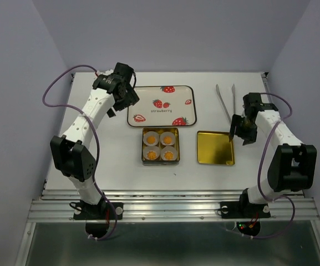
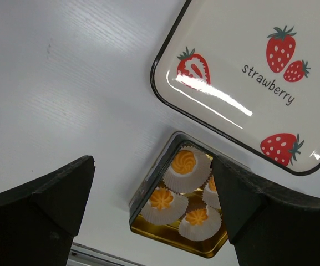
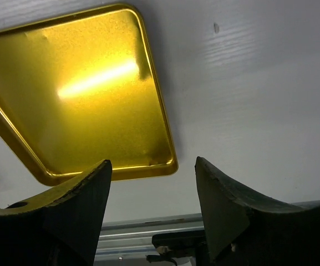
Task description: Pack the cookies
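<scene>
Several cookies (image 1: 160,146), small orange-yellow swirls, each sit in a white pleated paper cup inside a square gold tin (image 1: 160,161) at mid-table. In the left wrist view the cookies (image 2: 183,162) show in the tin (image 2: 146,186), one partly hidden behind a finger. My left gripper (image 1: 127,98) hovers over the left edge of the strawberry tray (image 1: 161,105), above the table and open (image 2: 153,165) with nothing between its fingers. The tin's gold lid (image 1: 215,147) lies upside down to the right. My right gripper (image 1: 239,132) is by the lid's (image 3: 76,88) far right corner, open (image 3: 152,162) and empty.
Metal tongs (image 1: 226,102) lie on the table behind the lid, close to the right wrist. The strawberry tray (image 2: 243,61) holds nothing. A metal rail (image 1: 171,209) runs along the near table edge. Grey walls close in on three sides.
</scene>
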Motion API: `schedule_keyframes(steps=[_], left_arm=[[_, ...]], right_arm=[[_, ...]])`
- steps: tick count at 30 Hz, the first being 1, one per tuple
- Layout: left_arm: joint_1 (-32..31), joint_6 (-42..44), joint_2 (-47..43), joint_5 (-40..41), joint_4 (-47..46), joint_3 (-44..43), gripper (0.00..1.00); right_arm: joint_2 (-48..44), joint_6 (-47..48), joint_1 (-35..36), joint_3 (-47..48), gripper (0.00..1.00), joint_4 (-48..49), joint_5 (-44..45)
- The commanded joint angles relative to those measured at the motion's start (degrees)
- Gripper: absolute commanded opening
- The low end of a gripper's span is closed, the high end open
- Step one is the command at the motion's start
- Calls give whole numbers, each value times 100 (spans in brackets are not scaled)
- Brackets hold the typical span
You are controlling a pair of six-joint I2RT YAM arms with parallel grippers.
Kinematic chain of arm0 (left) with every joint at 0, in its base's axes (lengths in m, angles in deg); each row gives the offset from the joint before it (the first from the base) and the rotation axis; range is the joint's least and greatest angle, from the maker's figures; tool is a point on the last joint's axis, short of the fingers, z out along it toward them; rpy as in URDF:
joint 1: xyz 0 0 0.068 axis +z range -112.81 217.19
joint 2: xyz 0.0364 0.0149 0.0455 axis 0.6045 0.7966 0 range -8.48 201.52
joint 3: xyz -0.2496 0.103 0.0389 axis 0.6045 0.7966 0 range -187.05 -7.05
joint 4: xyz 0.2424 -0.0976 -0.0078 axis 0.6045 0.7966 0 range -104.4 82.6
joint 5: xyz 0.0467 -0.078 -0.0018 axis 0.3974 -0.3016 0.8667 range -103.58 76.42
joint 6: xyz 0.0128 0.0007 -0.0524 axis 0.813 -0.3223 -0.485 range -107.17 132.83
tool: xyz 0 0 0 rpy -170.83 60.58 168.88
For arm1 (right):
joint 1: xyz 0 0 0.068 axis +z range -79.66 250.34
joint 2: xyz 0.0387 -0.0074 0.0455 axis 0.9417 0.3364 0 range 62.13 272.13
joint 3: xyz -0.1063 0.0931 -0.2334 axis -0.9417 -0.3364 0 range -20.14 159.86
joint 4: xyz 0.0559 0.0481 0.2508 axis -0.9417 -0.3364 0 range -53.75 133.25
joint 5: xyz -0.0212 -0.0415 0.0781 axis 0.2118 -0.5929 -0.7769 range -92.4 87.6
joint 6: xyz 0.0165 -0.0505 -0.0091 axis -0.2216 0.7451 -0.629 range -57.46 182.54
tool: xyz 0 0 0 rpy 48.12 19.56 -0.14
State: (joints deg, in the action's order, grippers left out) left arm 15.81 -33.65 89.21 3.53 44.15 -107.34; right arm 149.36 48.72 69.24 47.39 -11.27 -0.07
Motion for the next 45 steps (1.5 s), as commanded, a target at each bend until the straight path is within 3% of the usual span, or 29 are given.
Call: schedule_keyframes(steps=[1,11,31,34,43,45], left_arm=[[-23,201,154,-127,122,-272,99],[-15,280,-373,-374,-317,677,99],[-15,-221,-628,-190,-440,1363,99],[-23,-248,-707,-181,-511,1486,99],[-23,-160,-866,-128,-581,1662,99],[-23,-107,-892,-93,-555,1610,99]], right_arm=[[-162,-208,40,-231,67,-68,-339],[260,-182,93,-530,59,415,206],[1034,99,93,-741,42,838,435],[1113,169,93,-776,37,917,601],[1008,126,338,-636,1,899,681],[964,82,400,-609,1,891,672]])
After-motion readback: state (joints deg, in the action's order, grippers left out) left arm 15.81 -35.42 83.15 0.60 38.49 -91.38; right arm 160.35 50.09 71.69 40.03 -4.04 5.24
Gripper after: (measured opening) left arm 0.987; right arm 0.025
